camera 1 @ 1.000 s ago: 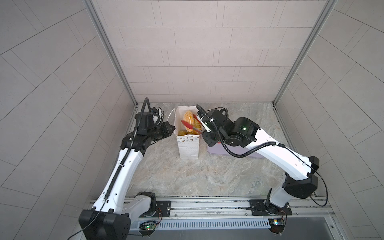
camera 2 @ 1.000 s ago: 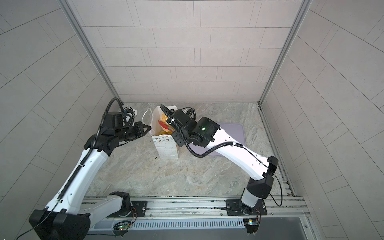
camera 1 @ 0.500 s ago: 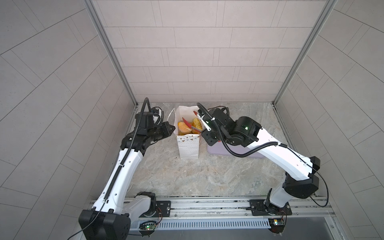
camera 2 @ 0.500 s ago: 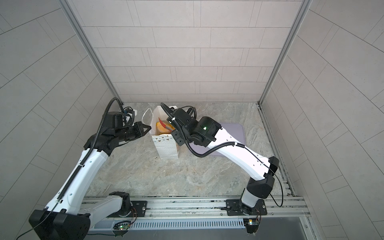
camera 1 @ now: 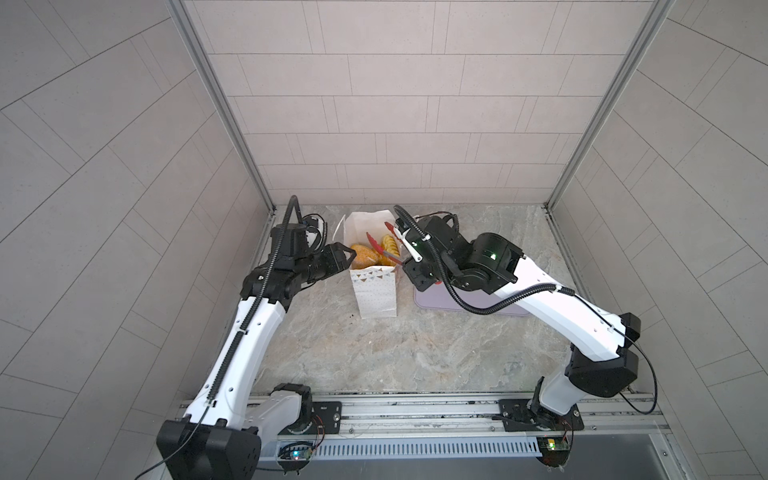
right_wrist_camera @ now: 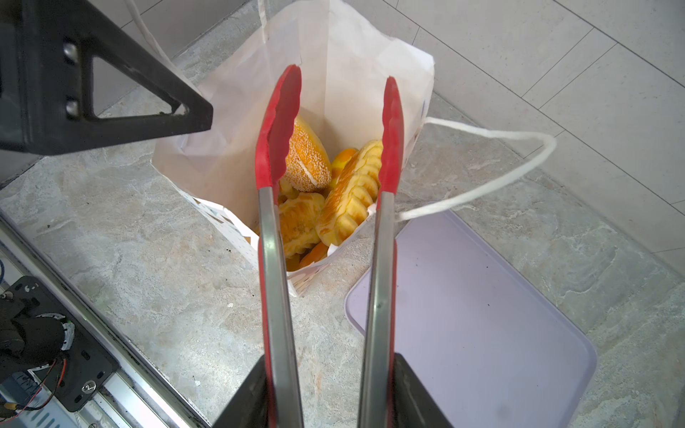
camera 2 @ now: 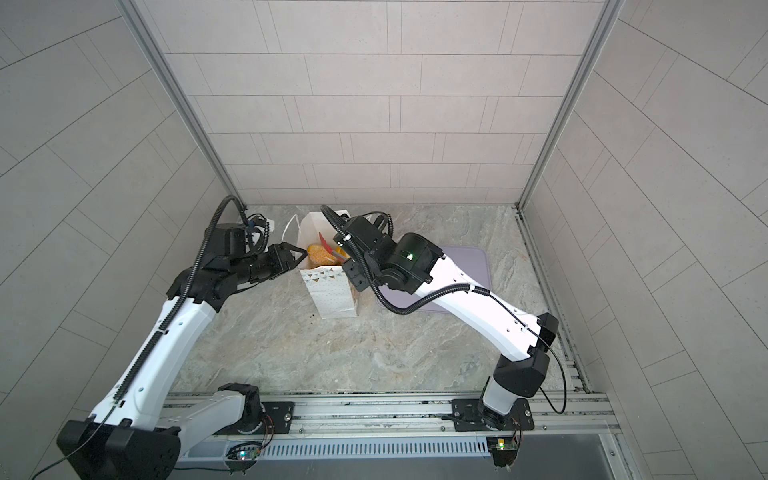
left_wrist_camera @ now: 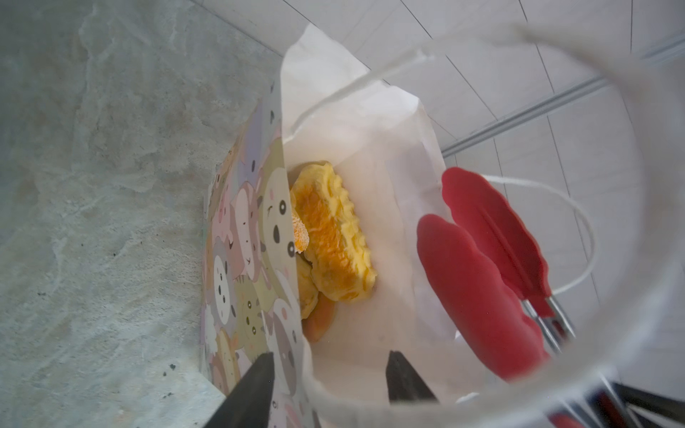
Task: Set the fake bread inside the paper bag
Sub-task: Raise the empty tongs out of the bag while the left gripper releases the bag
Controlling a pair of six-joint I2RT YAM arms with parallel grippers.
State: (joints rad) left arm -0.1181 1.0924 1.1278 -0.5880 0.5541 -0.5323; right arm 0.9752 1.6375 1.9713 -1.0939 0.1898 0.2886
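Note:
The white paper bag (camera 1: 374,291) (camera 2: 332,295) stands upright with several pieces of fake bread (camera 1: 363,255) (right_wrist_camera: 307,163) inside: a seeded bun, ridged yellow loaves and an orange piece. My left gripper (camera 1: 350,255) (left_wrist_camera: 330,357) is open at the bag's left rim, with one finger outside the animal-face wall (left_wrist_camera: 241,259) and one inside. My right gripper (camera 1: 411,268) (right_wrist_camera: 330,359) is shut on the handles of the red-tipped tongs (right_wrist_camera: 274,259) (camera 1: 384,245). The tong tips stand apart over the bag's mouth with nothing between them.
The lilac tray (camera 1: 436,299) (right_wrist_camera: 482,315) lies bare on the marble table, right of the bag and partly under my right arm. The bag's cord handles (right_wrist_camera: 482,185) hang loose. Tiled walls close in the back and both sides.
The tongs carried a seeded bun over the bag a second ago; their tips have since spread and the bun lies inside. My left gripper has opened from its grip on the bag's rim.

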